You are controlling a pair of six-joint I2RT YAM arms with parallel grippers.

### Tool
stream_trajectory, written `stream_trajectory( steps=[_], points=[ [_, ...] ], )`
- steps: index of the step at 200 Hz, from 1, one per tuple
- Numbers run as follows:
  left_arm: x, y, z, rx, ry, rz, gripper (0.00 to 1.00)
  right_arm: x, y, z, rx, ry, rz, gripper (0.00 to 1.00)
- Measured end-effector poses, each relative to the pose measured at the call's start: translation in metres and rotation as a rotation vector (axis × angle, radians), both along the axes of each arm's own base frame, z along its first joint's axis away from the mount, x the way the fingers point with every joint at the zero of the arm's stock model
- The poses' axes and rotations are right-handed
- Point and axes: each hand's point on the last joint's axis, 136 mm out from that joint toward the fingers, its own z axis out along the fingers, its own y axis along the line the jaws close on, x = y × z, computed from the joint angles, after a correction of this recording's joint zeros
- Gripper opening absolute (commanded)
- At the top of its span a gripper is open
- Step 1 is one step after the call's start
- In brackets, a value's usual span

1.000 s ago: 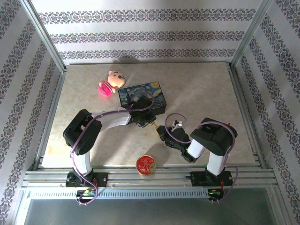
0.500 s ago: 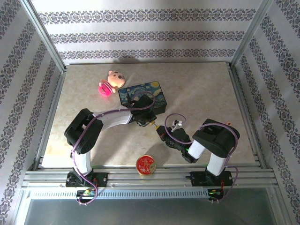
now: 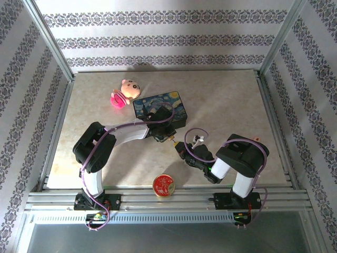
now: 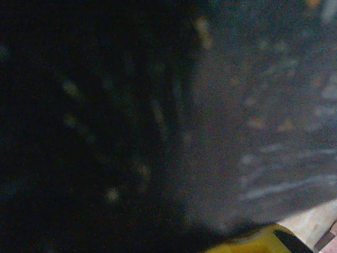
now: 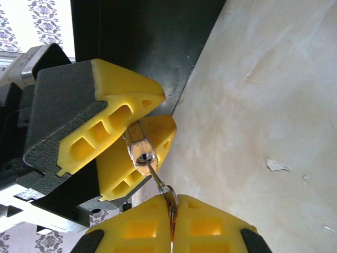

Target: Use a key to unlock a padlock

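Brass padlock (image 5: 138, 149), just beside the painted box (image 3: 158, 103), is being pinched by the left jaws while the right jaws are clamping the key (image 5: 154, 171) at its keyhole, so an off-axis twist is likely risking a bent key or slipped grip.

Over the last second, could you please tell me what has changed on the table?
The right arm elbow drifted slightly rightward; the left arm barely shifted. Nothing taken or released: left jaws stay on the padlock, right jaws on the key at its keyhole. The box, toy and tin stayed put.
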Motion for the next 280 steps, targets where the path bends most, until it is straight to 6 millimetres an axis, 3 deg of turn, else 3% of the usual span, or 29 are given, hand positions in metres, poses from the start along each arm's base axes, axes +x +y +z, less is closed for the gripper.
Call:
stream_trajectory(
  steps=[280],
  points=[
    [0.0024,-0.0029,-0.0007,-0.005,0.000,0.002,0.28,0.0060,-0.0023,-0.0020,-0.040,-0.032,-0.020,0.00]
  ],
)
